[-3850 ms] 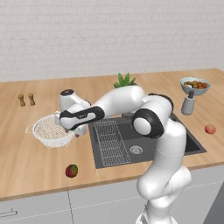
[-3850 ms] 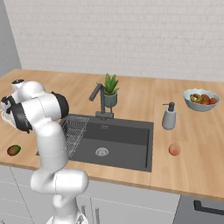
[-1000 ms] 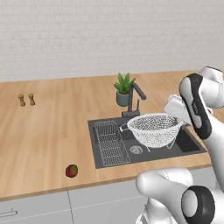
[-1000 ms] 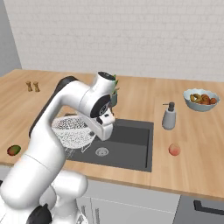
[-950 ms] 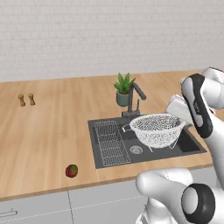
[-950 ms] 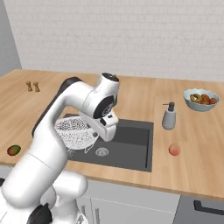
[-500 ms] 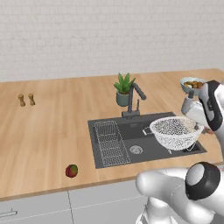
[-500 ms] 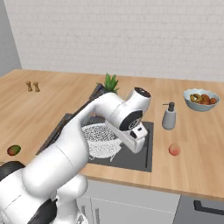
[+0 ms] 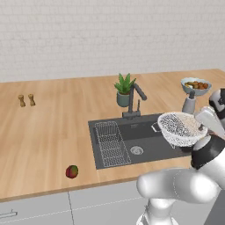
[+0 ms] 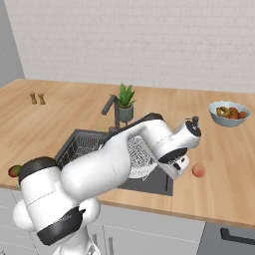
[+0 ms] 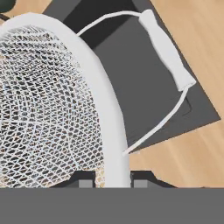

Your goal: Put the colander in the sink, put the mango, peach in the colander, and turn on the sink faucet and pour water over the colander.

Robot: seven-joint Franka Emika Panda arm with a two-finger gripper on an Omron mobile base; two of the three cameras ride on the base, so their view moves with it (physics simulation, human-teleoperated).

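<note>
My gripper (image 11: 113, 181) is shut on the rim of the white wire-mesh colander (image 11: 43, 109), one fingertip on each side of the rim. The colander (image 9: 181, 128) hangs above the right end of the dark sink (image 9: 132, 140), not resting on it. In the right base view my arm hides most of the colander (image 10: 137, 157). The dark red and green mango (image 9: 72, 171) lies on the counter near the front edge, left of the sink. On the counter right of the sink (image 10: 84, 144) lies the peach (image 10: 198, 170). The faucet (image 9: 134, 99) stands behind the basin with no water running.
A potted plant (image 9: 124, 90) stands beside the faucet. A soap dispenser (image 9: 189, 103) and a grey-blue fruit bowl (image 9: 195, 84) are at the back right. Two small shakers (image 9: 26, 100) stand far left. A ribbed drainboard (image 9: 110, 143) takes the sink's left part.
My arm has carried the colander to the right, from over the sink's middle to above its right end. The fruits have not moved.
</note>
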